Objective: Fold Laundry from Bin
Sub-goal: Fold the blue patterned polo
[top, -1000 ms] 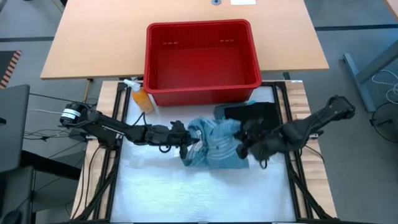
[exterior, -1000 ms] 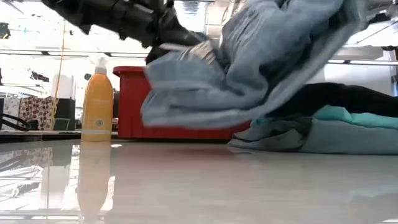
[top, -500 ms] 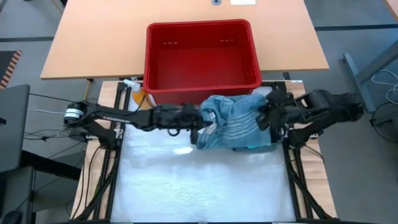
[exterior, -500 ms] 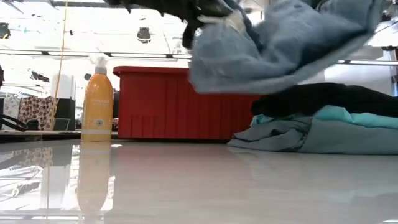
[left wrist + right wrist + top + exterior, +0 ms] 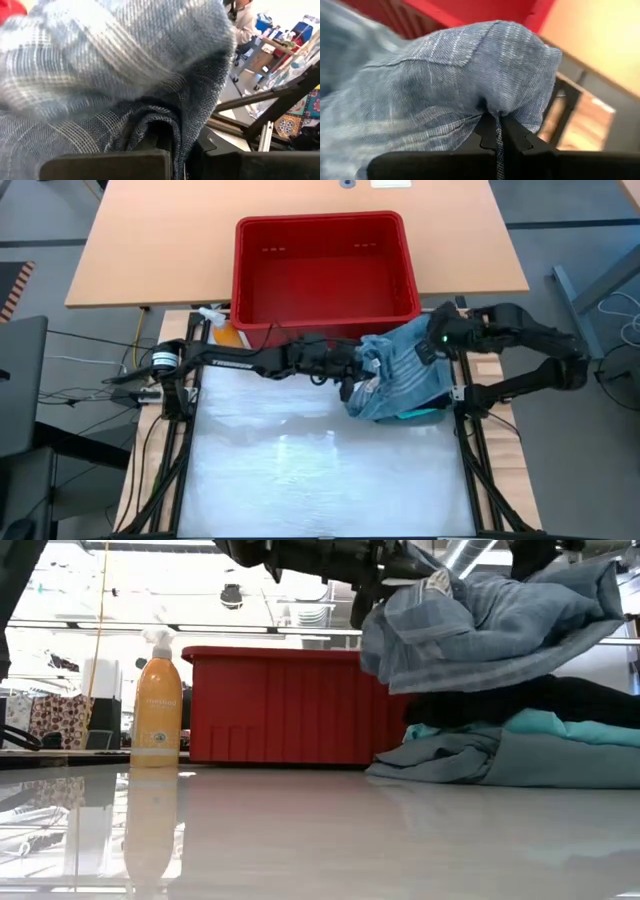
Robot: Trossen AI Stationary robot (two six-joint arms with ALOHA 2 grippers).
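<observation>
Both hands pinch the mottled blue-grey garment (image 5: 400,370): left hand (image 5: 358,372) and right hand (image 5: 436,346) each clamp a bunched edge, holding it stretched in the air above the folded stack (image 5: 520,745) at the tabletop's far right edge, beside the bin (image 5: 322,275), probably to lay it on top.

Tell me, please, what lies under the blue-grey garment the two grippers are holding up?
Under the blue-grey garment, a stack lies on the table: black garment, turquoise one, grey-green one lowest. From above the lifted cloth hides most of it.
</observation>
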